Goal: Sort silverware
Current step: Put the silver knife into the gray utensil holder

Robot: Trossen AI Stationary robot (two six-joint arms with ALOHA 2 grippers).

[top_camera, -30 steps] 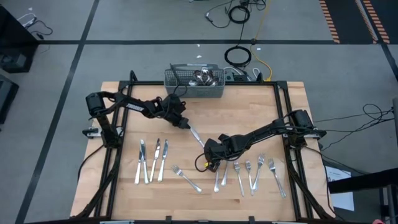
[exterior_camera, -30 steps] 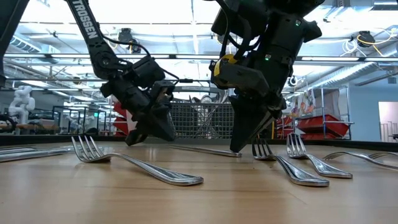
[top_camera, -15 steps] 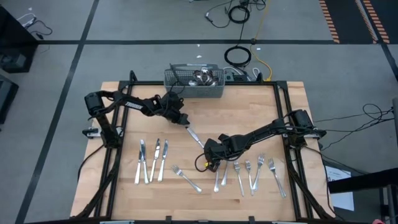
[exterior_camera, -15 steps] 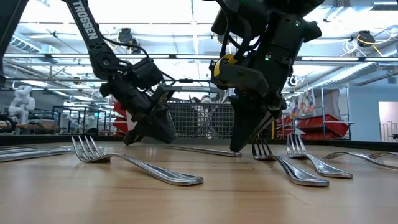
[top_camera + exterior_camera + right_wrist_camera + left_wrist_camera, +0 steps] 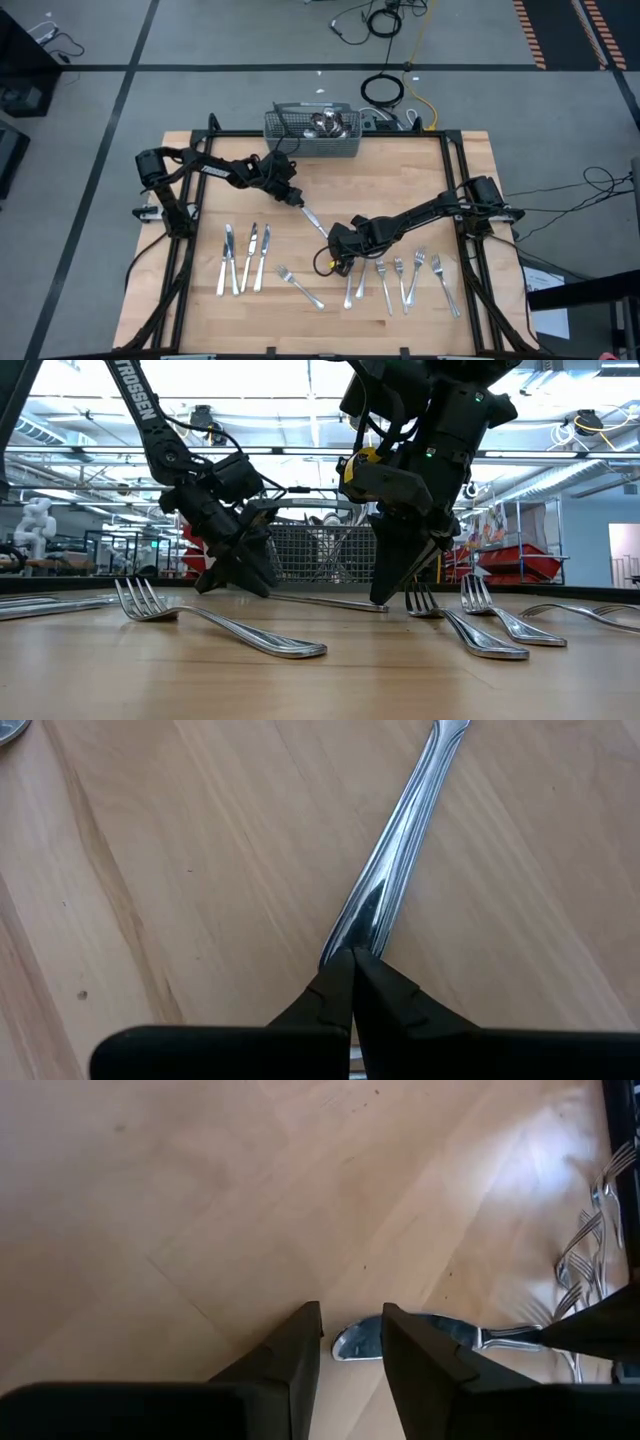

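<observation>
Mid handover, we think: left gripper (image 5: 297, 201) parted beside the knife (image 5: 314, 219) (centre frame), right gripper (image 5: 333, 240) clenched on its handle, apparently; next, carry it to the knife row (image 5: 243, 258).

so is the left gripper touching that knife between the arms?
Apart. The left wrist view shows the left gripper open, with the knife blade tip lying on the wood just past its fingers, a sliver of table between them.

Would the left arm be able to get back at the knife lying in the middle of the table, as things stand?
Probably yes. The left gripper hangs just above the knife blade's tip, jaws parted with bare table around it. The right gripper sits shut on the handle end only.
</observation>
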